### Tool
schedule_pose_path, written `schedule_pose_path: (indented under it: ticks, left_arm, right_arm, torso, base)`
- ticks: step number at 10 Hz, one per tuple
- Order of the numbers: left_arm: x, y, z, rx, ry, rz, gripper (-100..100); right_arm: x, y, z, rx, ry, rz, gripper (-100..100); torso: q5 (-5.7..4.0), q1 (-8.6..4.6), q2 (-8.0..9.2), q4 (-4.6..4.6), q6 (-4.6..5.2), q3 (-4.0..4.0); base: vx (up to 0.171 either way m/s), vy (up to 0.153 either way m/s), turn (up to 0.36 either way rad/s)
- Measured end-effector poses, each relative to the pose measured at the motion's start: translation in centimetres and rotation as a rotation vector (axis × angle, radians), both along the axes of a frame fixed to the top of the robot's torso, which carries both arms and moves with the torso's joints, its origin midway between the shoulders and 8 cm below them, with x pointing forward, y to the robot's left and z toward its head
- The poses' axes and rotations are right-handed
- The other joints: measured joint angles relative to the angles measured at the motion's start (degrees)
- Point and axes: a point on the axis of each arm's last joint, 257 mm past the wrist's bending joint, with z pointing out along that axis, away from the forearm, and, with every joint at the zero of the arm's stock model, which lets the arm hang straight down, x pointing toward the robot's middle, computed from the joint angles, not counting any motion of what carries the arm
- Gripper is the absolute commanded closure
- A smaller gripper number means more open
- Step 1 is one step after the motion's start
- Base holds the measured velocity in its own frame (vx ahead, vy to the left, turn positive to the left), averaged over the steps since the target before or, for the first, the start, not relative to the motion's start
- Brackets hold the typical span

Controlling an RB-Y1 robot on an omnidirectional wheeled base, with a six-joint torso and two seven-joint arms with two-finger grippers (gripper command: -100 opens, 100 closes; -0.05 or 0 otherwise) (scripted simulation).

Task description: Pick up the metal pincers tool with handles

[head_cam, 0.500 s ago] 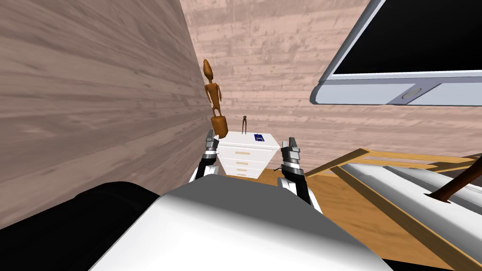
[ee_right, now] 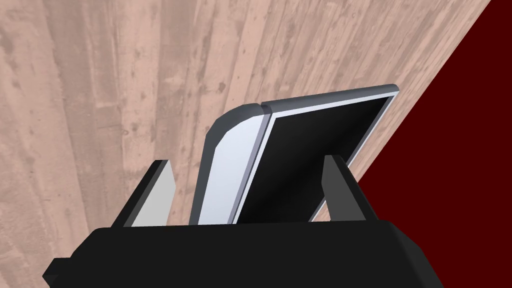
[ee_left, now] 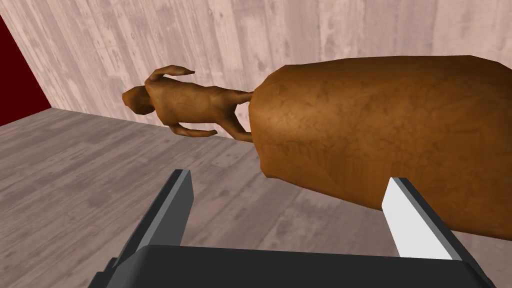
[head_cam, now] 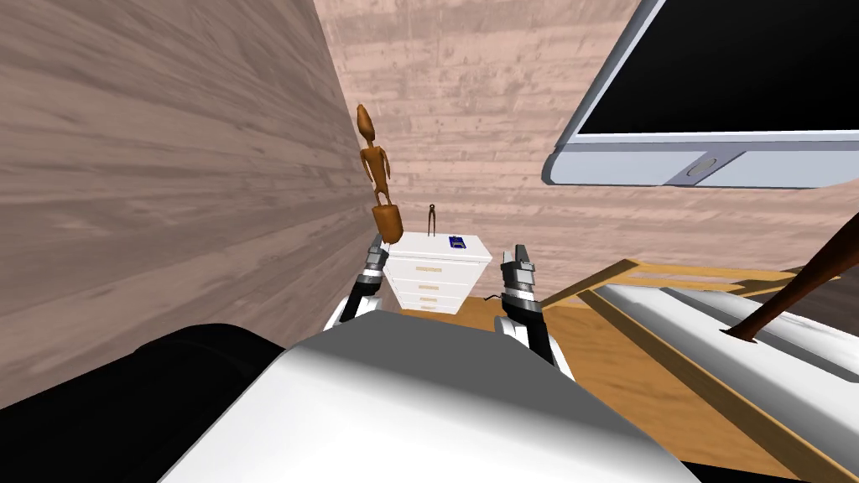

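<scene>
The dark pincers stand upright, handles down, on the back of a small white drawer chest in the room's corner. Both arms are raised ahead of me. My left gripper is open just short of the chest's left edge, close to the wide base of a brown carved figure. In the left wrist view that figure lies just beyond the open fingers. My right gripper is open to the right of the chest, with nothing between its fingers.
A small blue item lies on the chest top near the pincers. A wood-plank wall runs close on my left. A large flat screen hangs high on the right. A bed with a wooden frame fills the right side.
The whole head picture has shifted slightly: my view has turned a little, so the chest, figure and screen sit a bit further left. The left arm has shifted slightly outward; the right arm holds its pose.
</scene>
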Motion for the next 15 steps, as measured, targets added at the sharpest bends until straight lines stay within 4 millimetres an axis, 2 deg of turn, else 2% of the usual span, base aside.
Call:
schedule_pose_path:
  ticks: [5, 10, 15]
  left_arm:
    - [1.2, 2.8, -3.1, 0.139, 0.142, 0.038, -100]
    - [1.9, 7.6, -6.2, 0.272, 0.292, 0.114, -100]
    - [2.1, 12.6, -7.8, 0.398, 0.414, 0.202, -100]
  right_arm:
    - [0.0, 0.0, 0.0, 0.000, 0.000, 0.000, 0]
    - [0.0, 0.0, 0.0, 0.000, 0.000, 0.000, 0]
    - [0.0, 0.0, 0.0, 0.000, 0.000, 0.000, 0]
  torso:
    - [-0.04, -0.17, 0.14, 0.03, 0.01, 0.08]
    - [-0.03, -0.12, 0.05, 0.02, 0.00, 0.04]
    - [-0.03, -0.08, -0.13, -0.02, 0.00, -0.07]
  base:
    - [-0.102, -0.112, -0.080]
    - [-0.101, -0.115, -0.087]
    - [-0.050, -0.102, -0.100]
